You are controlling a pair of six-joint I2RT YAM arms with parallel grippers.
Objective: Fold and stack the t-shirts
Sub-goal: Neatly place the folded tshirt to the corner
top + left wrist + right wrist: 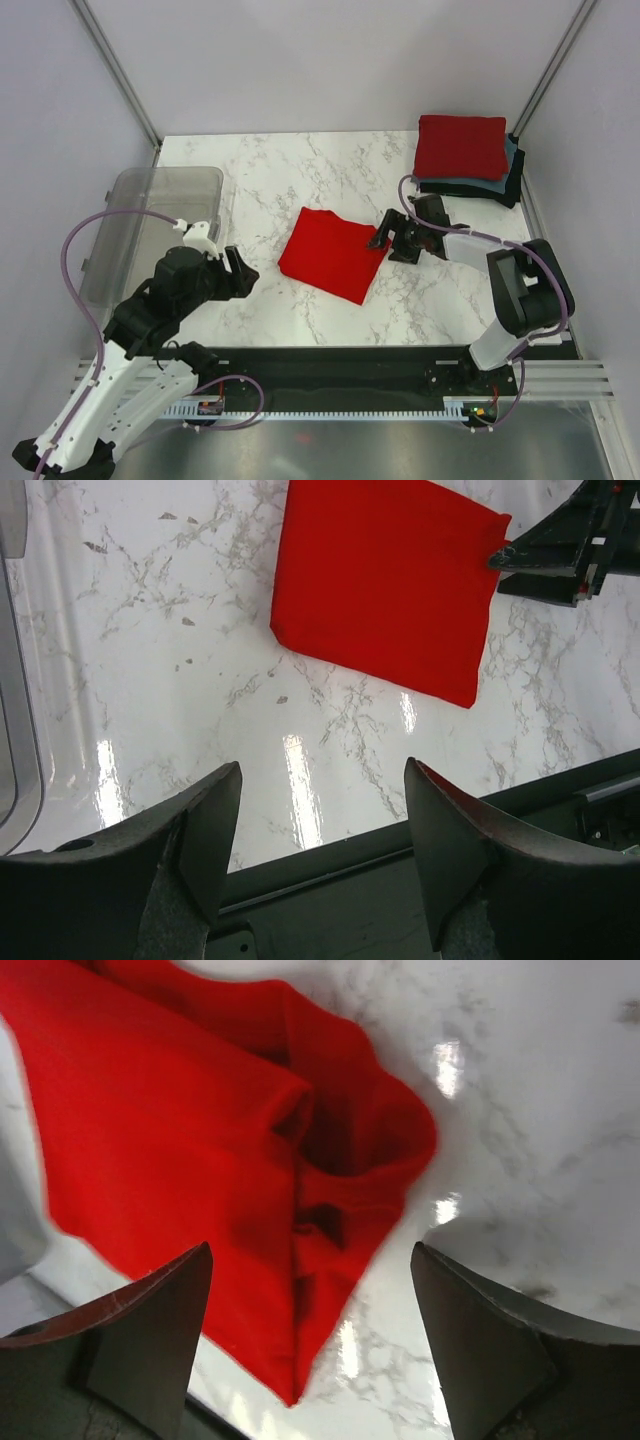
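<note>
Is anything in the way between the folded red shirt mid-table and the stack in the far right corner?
Only the open right gripper itself, at the red shirt's corner nearest the stack; nothing else visible on the tabletop.

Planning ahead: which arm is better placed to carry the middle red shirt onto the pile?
Right, probably: the right gripper stands open at a corner of the folded red shirt, with the pile on its side; the left gripper is farther off.
</note>
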